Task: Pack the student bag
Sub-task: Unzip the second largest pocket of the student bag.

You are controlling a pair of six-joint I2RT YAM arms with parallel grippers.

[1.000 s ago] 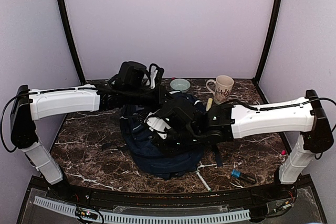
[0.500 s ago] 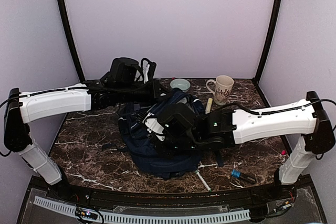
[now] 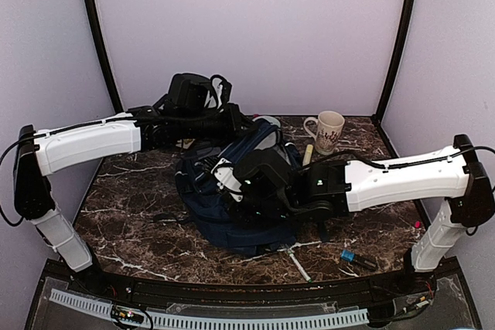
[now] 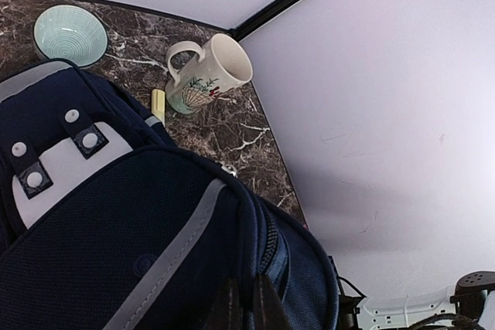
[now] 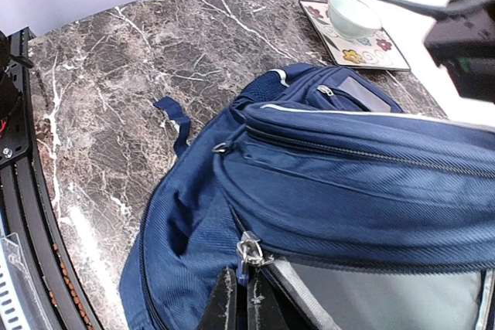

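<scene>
The navy student bag (image 3: 232,206) lies in the middle of the marble table, under both arms. My left gripper (image 3: 249,124) is shut on a fold of the bag's top edge beside a zipper (image 4: 267,241) and holds it lifted. My right gripper (image 3: 232,191) is shut on the zipper pull (image 5: 246,262) of the main compartment. Grey lining (image 5: 387,299) shows in the opening to the right of the slider. The bag fills the left wrist view (image 4: 116,253) and the right wrist view (image 5: 309,183).
A teal bowl (image 4: 69,34), a white floral mug (image 3: 328,130) and a yellow marker (image 3: 308,154) stand at the back. A white pen (image 3: 298,262) and a blue-tipped tool (image 3: 357,259) lie front right. A patterned tray with a cup (image 5: 357,27) shows in the right wrist view.
The left gripper has lifted the bag's top edge and moved slightly back. The right gripper has stayed on the zipper pull, shifting slightly with the bag.
</scene>
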